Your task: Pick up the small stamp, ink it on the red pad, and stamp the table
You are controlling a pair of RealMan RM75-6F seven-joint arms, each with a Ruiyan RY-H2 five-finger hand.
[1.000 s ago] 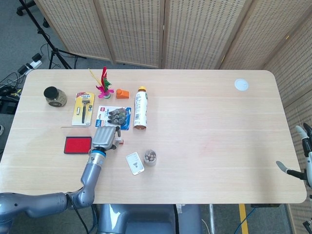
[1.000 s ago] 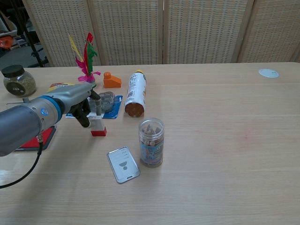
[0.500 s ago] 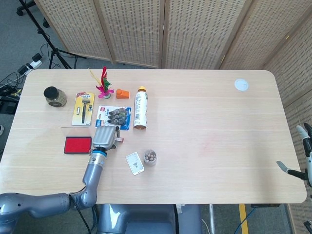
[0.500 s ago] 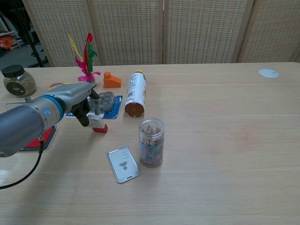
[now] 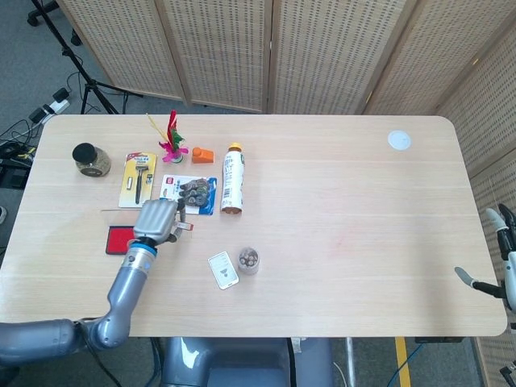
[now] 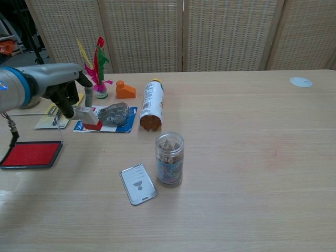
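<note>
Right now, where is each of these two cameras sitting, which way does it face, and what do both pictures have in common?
Head view: high above the near edge, looking steeply down on the whole table; shows the left arm and left hand holding the small stamp, plus the right hand off the right edge.
Chest view: low at the near edge, facing across toward the screens; shows only the left hand and forearm.
Shared: left hand, small stamp, red pad, bottle, jar.

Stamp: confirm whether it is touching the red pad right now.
No, the left hand holds the stamp in the air, apart from the red pad.
</note>
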